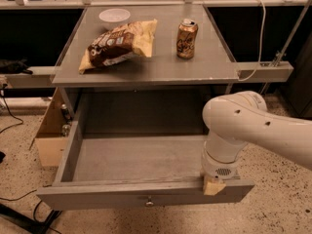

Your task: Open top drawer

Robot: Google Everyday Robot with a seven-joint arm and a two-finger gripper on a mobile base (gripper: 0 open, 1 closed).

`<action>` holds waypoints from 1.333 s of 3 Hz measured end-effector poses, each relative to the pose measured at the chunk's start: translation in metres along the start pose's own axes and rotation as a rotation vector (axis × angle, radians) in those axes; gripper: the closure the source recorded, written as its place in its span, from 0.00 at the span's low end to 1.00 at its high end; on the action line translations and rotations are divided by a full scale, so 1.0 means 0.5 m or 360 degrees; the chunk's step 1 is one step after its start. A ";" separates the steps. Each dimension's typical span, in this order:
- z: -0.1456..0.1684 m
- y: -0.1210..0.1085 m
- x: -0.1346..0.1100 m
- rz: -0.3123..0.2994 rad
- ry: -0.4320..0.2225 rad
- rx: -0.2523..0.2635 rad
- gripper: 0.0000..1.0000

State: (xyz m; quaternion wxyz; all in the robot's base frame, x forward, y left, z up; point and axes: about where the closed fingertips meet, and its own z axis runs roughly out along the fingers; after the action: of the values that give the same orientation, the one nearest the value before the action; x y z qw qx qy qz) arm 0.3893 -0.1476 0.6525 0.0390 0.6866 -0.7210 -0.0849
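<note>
The top drawer (141, 195) is a grey flat-fronted drawer with a small round brass knob (149, 202) at its centre. It stands pulled far out from under the grey table top, and its plain grey inside (136, 157) holds nothing. My white arm (243, 128) reaches in from the right. My gripper (213, 184) points down at the right end of the drawer front's top edge, with a tan part resting against that edge. The arm's wrist leaves most of the gripper in view.
On the table top (214, 62) lie a chip bag (119, 45), a soda can (186, 32) and a white bowl (114, 16). A cardboard box (48, 135) stands on the floor left of the drawer. Cables (19, 213) run over the floor at the lower left.
</note>
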 end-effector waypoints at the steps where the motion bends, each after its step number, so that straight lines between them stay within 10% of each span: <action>1: 0.000 0.023 0.005 0.0000 -0.0014 -0.0029 1.00; 2: 0.000 0.022 0.005 0.0000 -0.0014 -0.0029 1.00; 4: 0.000 0.022 0.005 0.0000 -0.0014 -0.0029 0.61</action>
State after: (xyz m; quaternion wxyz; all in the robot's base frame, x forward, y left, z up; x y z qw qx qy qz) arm 0.3783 -0.1494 0.6543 0.0421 0.6857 -0.7205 -0.0946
